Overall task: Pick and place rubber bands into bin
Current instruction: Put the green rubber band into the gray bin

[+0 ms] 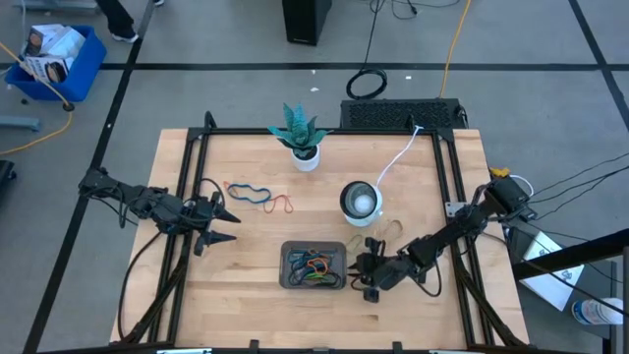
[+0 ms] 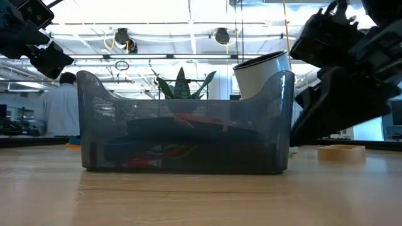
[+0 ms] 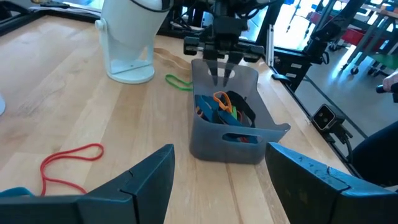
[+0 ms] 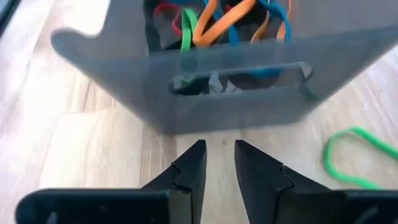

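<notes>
Grey bin (image 1: 314,265) mid-worktop, already holding tangle of bands (several colours). Left out: blue band (image 1: 250,193), red band (image 1: 282,205), green band (image 4: 357,158) beside bin. Right pincer (image 4: 217,163) just outside bin wall, fingers slightly apart, empty. Left pincer (image 1: 224,213) wide apart, near blue band.
</notes>
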Action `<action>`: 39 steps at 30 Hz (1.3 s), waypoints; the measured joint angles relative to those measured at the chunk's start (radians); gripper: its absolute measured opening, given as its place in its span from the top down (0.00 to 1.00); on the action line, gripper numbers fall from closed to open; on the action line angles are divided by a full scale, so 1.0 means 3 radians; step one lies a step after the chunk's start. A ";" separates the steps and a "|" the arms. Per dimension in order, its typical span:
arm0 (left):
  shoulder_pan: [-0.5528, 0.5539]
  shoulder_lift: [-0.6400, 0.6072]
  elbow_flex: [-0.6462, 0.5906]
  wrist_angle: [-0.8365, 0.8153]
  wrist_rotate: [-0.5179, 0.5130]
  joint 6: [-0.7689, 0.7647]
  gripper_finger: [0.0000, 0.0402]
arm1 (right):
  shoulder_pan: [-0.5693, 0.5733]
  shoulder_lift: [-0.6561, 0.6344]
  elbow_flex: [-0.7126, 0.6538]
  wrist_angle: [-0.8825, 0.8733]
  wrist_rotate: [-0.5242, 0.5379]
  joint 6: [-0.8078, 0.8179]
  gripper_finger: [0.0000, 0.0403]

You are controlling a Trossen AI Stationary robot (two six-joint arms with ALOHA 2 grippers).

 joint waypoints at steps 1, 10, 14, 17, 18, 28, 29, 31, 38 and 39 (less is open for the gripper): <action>0.0001 0.0001 0.0000 -0.0001 0.0000 0.0001 0.36 | 0.0000 0.0000 0.0000 0.0045 0.0001 -0.0007 0.80; 0.0001 0.0001 0.0000 -0.0001 0.0001 0.0002 0.36 | -0.0003 -0.0001 0.0000 0.0053 0.0456 0.0008 0.61; 0.0001 0.0001 0.0000 -0.0003 0.0000 0.0005 0.36 | 0.0000 -0.0001 0.0000 0.0039 0.0368 -0.0094 0.54; 0.0001 0.0001 0.0000 -0.0005 0.0000 0.0020 0.36 | 0.0000 0.0000 0.0000 0.0008 0.0357 -0.0191 0.53; 0.0001 0.0001 0.0000 -0.0004 0.0000 0.0022 0.36 | 0.0000 0.0000 0.0000 0.0002 0.0373 -0.0203 0.53; 0.0001 0.0001 0.0000 -0.0024 0.0000 0.0022 0.36 | -0.0080 -0.0001 -0.0001 -0.0157 0.0530 -0.0144 0.58; 0.0000 0.0001 0.0000 -0.0023 0.0000 0.0022 0.36 | -0.0098 -0.0001 -0.0001 -0.0191 0.0530 -0.0138 0.59; 0.0000 0.0001 0.0000 -0.0023 0.0001 0.0021 0.36 | -0.0138 0.0000 -0.0001 -0.0271 0.0529 -0.0135 0.59; 0.0001 0.0001 0.0000 -0.0023 0.0001 0.0021 0.36 | -0.0234 0.0001 -0.0003 -0.0393 0.0518 0.0056 0.60; 0.0001 0.0001 0.0000 -0.0023 0.0001 0.0021 0.36 | -0.0241 0.0001 -0.0003 -0.0374 0.0517 0.0069 0.60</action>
